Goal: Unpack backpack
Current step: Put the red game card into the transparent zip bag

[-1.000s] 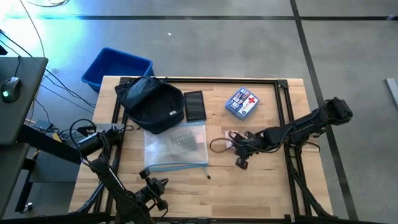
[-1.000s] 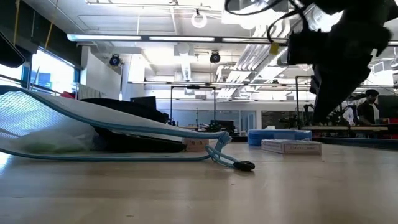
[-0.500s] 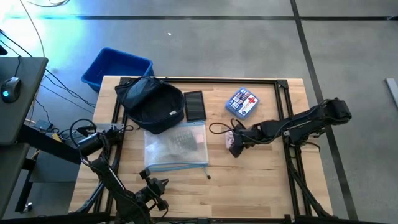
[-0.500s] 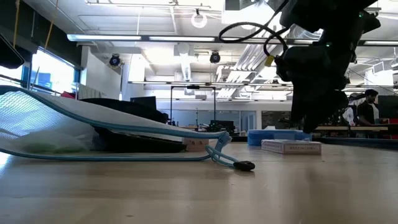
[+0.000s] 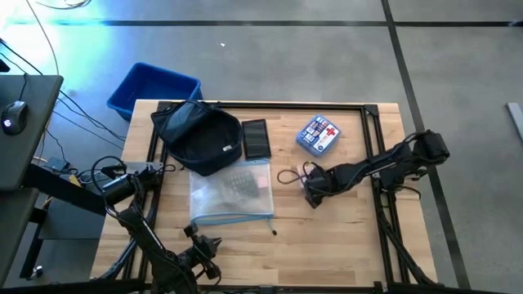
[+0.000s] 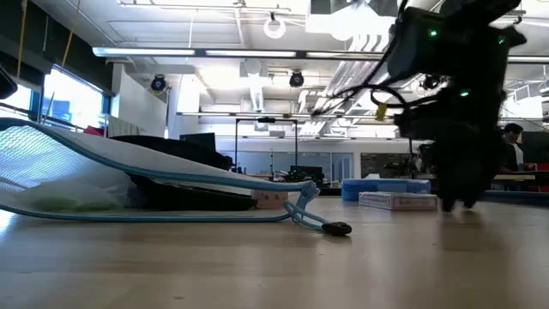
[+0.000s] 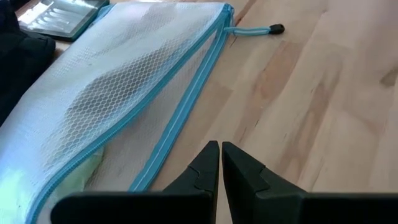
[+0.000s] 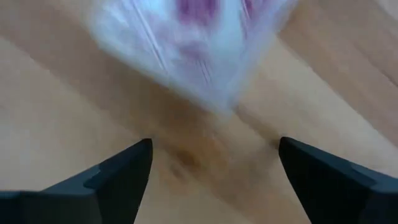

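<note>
Far left, beyond the table's back corner: a bright-blue plastic bin (image 5: 153, 88) on the floor. Just beside it, on the wooden table (image 5: 343, 237), back left: the backpack (image 5: 198, 136), dark navy verging on black, soft and slumped into a rounded heap, small white label on its near-right side, top sagging open toward the bin. Seen from the low camera only as a dark hump (image 6: 176, 150) behind the pouch. Lying against its near edge: a clear mesh pouch (image 5: 231, 193) with light-blue zipper trim, something pale green inside. At the near left edge: left gripper (image 7: 220, 163), fingers pressed together, empty, pointing at the pouch's zipper edge. Right of the backpack: a flat black case (image 5: 256, 139). Farther right, at the back: a small blue first-aid pouch (image 5: 319, 135) with a red cross. Near centre-right: right gripper (image 5: 313, 194), fingers spread wide over a small pale packet (image 8: 199, 43), blurred, resting on the wood, not gripped.
</note>
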